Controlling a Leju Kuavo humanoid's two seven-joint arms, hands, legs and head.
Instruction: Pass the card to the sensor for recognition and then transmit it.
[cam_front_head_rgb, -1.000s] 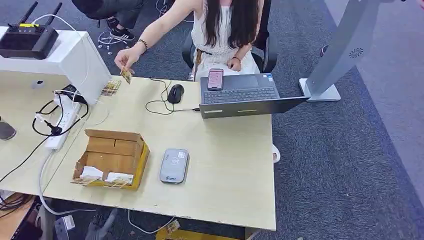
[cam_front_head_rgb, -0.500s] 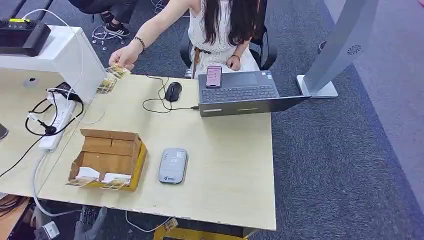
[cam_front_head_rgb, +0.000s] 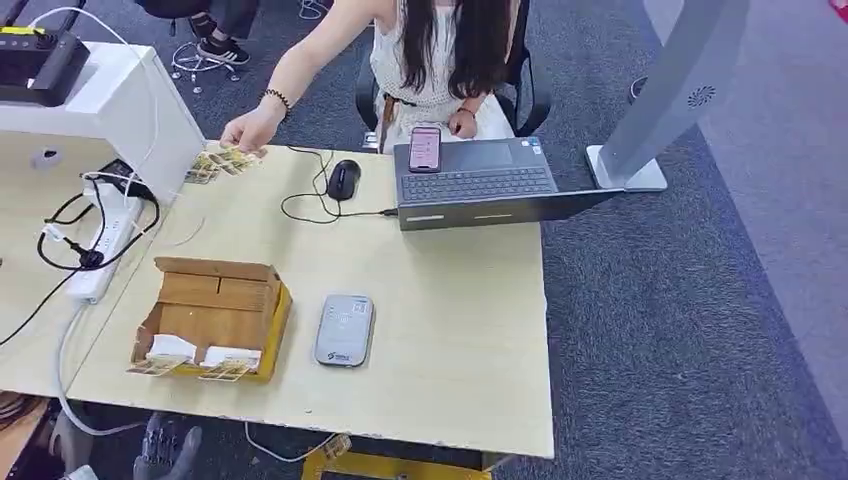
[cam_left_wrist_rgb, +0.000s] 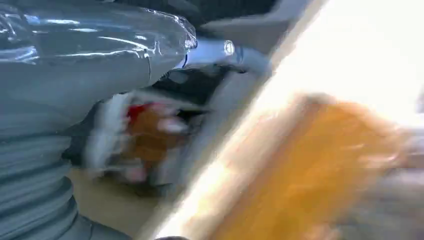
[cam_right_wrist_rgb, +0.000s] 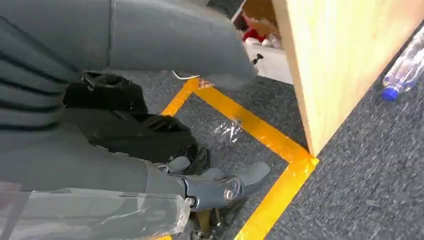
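Note:
Several cards (cam_front_head_rgb: 196, 358) lie at the near end of an open cardboard box (cam_front_head_rgb: 212, 316) on the wooden table (cam_front_head_rgb: 450, 340). The grey card sensor (cam_front_head_rgb: 345, 330) lies flat just right of the box. At the table's far left corner a person's hand (cam_front_head_rgb: 246, 130) rests over a small pile of cards (cam_front_head_rgb: 214, 163). My left hand (cam_front_head_rgb: 165, 447) hangs below the table's near edge, left of the box, holding nothing; the left wrist view of the left hand (cam_left_wrist_rgb: 75, 75) is blurred. My right hand (cam_right_wrist_rgb: 150, 145) hangs beside the table's wooden side, fingers apart and empty.
A laptop (cam_front_head_rgb: 480, 185) with a phone (cam_front_head_rgb: 425, 148) on it, a mouse (cam_front_head_rgb: 343, 180) and cables sit at the far edge. A power strip (cam_front_head_rgb: 100, 250) and white box (cam_front_head_rgb: 110, 110) stand left. A grey stand (cam_front_head_rgb: 680, 100) rises right. Yellow floor tape (cam_right_wrist_rgb: 270, 135) and a bottle (cam_right_wrist_rgb: 405, 70) lie below.
The camera has shifted a little. The person's hand lowered a card onto the pile at the far left corner. My left hand stayed in view below the table's near edge.

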